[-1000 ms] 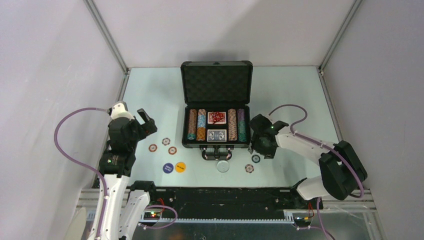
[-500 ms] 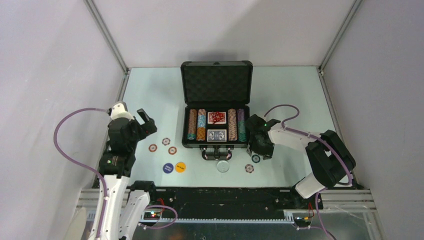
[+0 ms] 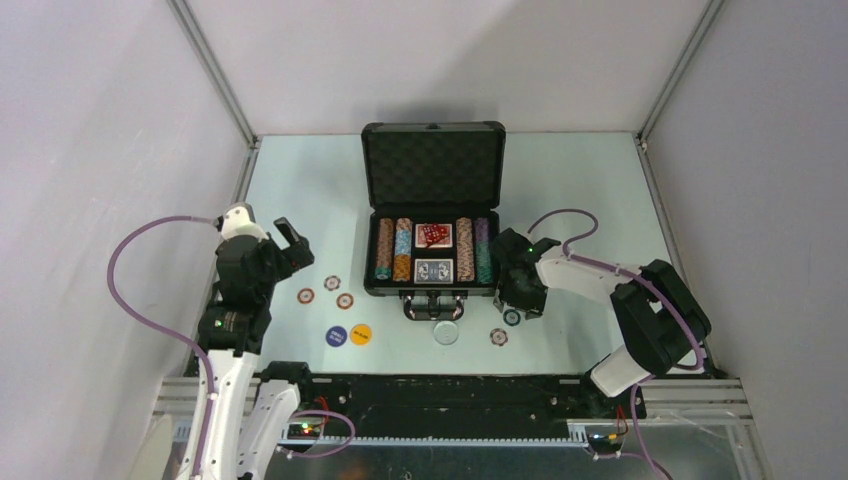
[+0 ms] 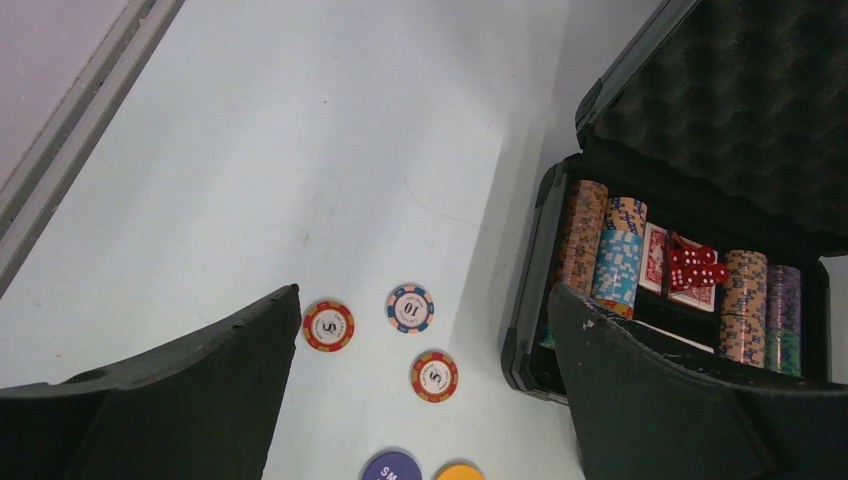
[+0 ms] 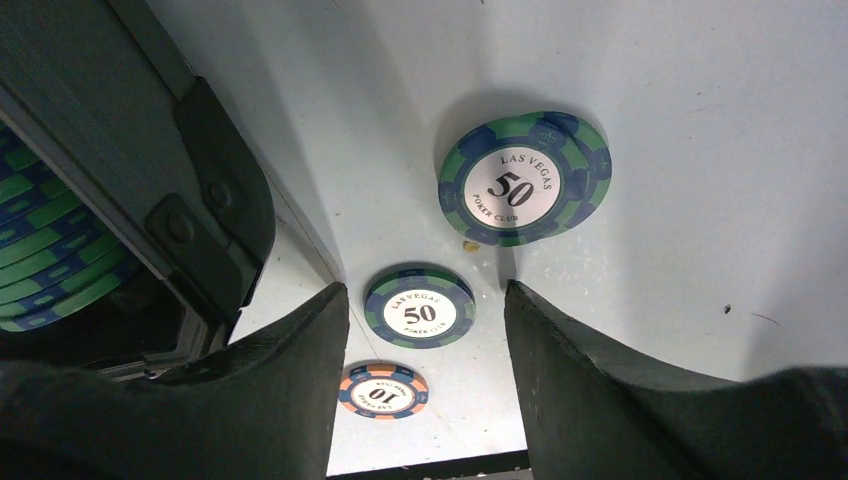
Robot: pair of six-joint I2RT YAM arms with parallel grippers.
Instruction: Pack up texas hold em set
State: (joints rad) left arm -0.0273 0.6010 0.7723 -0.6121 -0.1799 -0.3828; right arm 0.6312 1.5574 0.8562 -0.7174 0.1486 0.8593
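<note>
- Just right of the case (image 3: 433, 215): right gripper (image 5: 425, 295) parted, straddling a flat 50 chip (image 5: 419, 312), clear of both fingers.
- Left gripper (image 4: 420, 300) wide apart, empty, above three loose chips (image 4: 410, 308).

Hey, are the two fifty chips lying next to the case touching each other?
Apart. The right wrist view shows bare table between the upper 50 chip and the lower 50 chip, with no overlap of their edges.
</note>
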